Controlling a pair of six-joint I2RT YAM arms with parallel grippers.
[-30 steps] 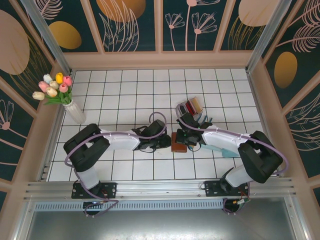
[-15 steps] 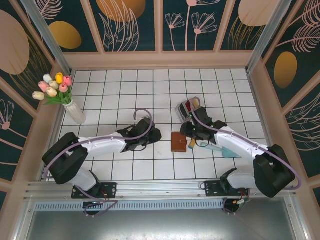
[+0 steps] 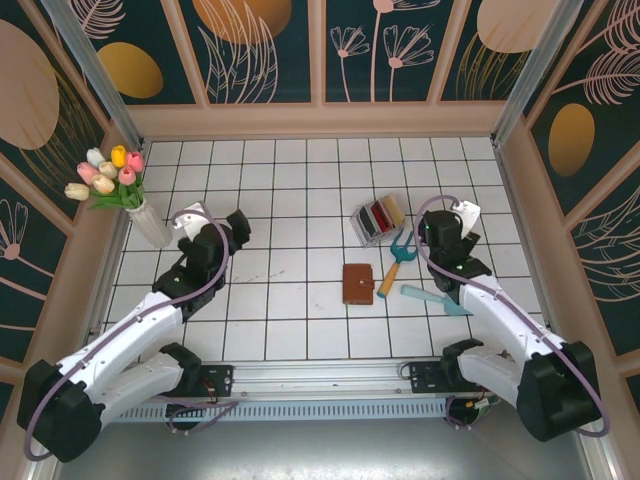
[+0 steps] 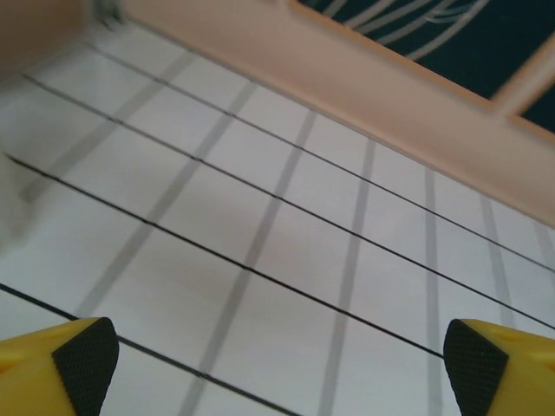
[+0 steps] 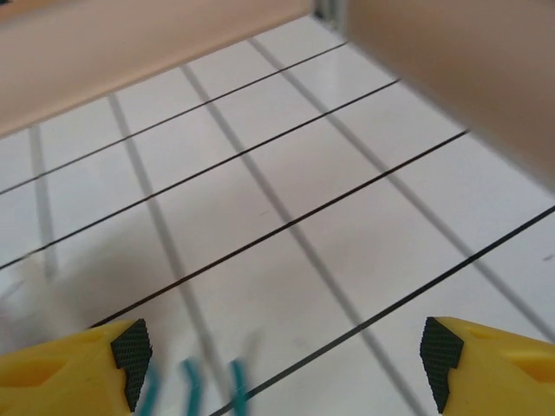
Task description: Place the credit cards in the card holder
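The card holder (image 3: 357, 283), a small brown leather wallet, lies folded shut on the white tiles near the middle. The credit cards (image 3: 379, 217), red, tan and grey, stand on edge in a clear box behind it. My left gripper (image 3: 233, 228) hovers far to the left of the wallet, open with nothing between its yellow fingertips (image 4: 82, 364). The left gripper (image 4: 282, 373) sees bare tiles. My right gripper (image 3: 447, 222) is to the right of the clear box and is also open and empty. The right gripper (image 5: 284, 360) looks at tiles and blurred teal fork tines (image 5: 212, 386).
A teal fork with a wooden handle (image 3: 391, 268) lies just right of the wallet. A teal utensil (image 3: 436, 297) lies further right. A white vase of tulips (image 3: 149, 222) stands at the left wall. Wooden walls (image 3: 320, 120) enclose the tiled floor.
Both arms have pulled away from the wallet, the left one to the left and the right one to the right and back. Both grippers have opened. The wallet stays on the tiles.
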